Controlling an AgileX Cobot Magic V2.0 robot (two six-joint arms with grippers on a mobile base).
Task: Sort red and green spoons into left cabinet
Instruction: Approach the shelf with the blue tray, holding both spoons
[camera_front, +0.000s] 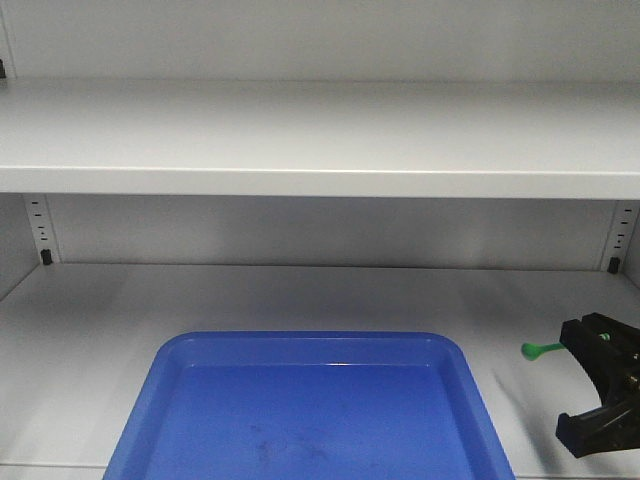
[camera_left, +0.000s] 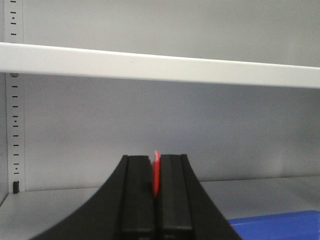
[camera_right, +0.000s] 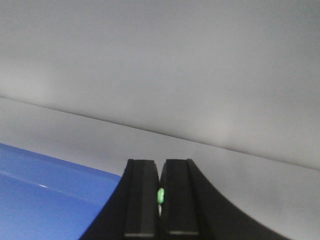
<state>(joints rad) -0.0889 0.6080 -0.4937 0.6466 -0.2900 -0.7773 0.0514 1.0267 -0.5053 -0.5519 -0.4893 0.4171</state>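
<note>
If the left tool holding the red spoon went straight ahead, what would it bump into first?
Probably the cabinet's grey back wall. The left tool, shut on the red spoon, aims straight at it; the blue tray lies off to its right. Depth is unclear.

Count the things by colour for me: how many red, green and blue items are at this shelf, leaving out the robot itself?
Red: 1, the red spoon
Green: 1, the green spoon
Blue: 1, the blue tray
Total: 3
</note>
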